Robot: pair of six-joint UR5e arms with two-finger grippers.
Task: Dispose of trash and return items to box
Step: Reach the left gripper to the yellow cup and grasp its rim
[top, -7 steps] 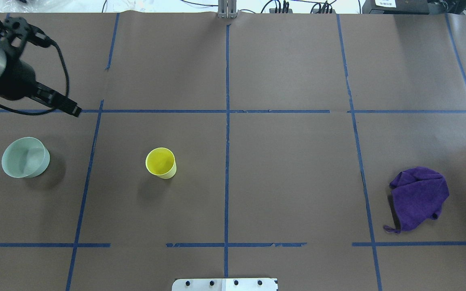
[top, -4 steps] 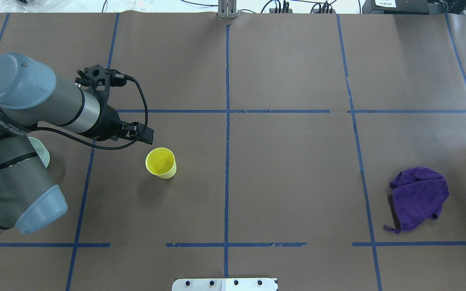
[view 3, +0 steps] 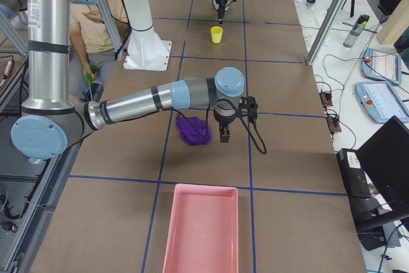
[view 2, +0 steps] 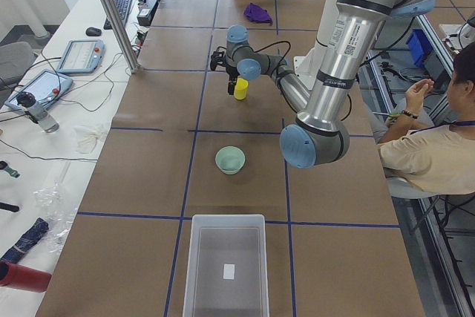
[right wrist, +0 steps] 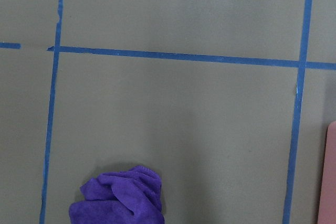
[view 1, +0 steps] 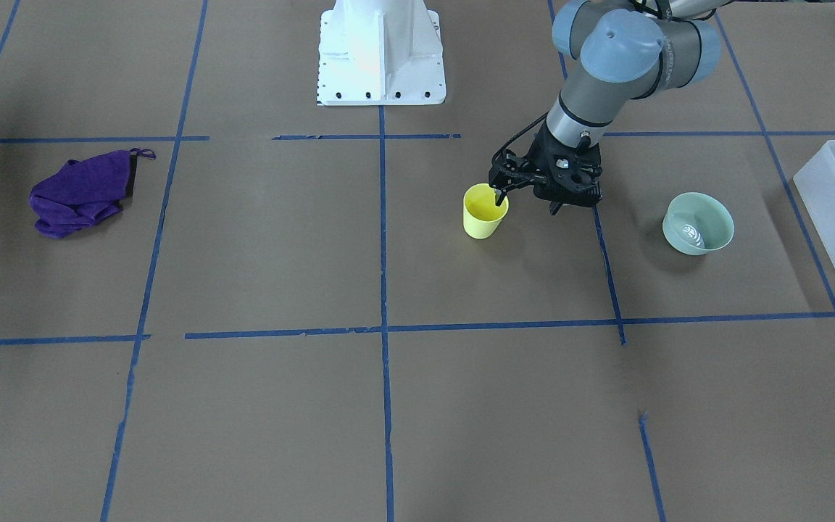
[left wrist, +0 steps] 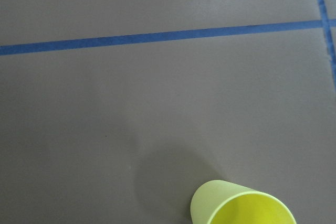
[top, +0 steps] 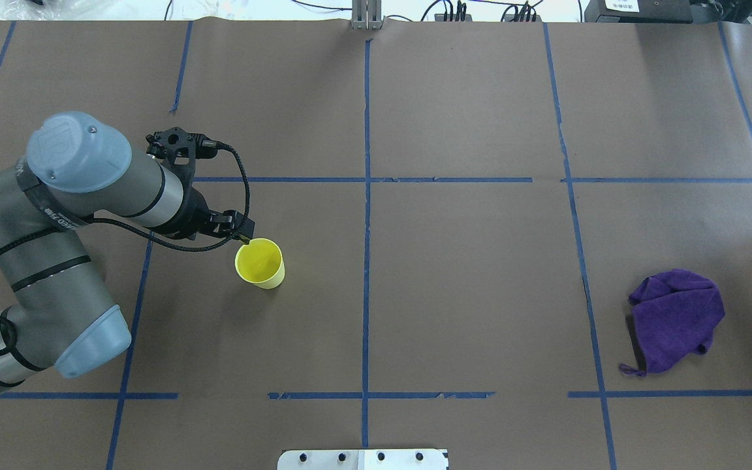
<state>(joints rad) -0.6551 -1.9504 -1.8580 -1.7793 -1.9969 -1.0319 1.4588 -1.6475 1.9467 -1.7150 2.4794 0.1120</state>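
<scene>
- yellow cup [view 1: 485, 212] not yet lifted; left gripper [view 1: 501, 193] set at its rim, jaws wide open
- nothing placed in the translucent bin [view 1: 823, 210]; green bowl [view 1: 698, 222], purple cloth [view 1: 80, 192] left out

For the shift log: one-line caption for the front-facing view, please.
Open left gripper at the rim of the upright yellow cup; green bowl and translucent box beyond, purple cloth far opposite.

Overhead cam looks down from behind the robot's base [view 1: 381, 51]; front cam faces it, steep, from across the table [view 1: 258, 239]. Both catch yellow cup [top: 259, 262] and purple cloth [top: 676, 322]. Side cams look along the table from either end. Wrist cams close: left above cup, right above cloth.
</scene>
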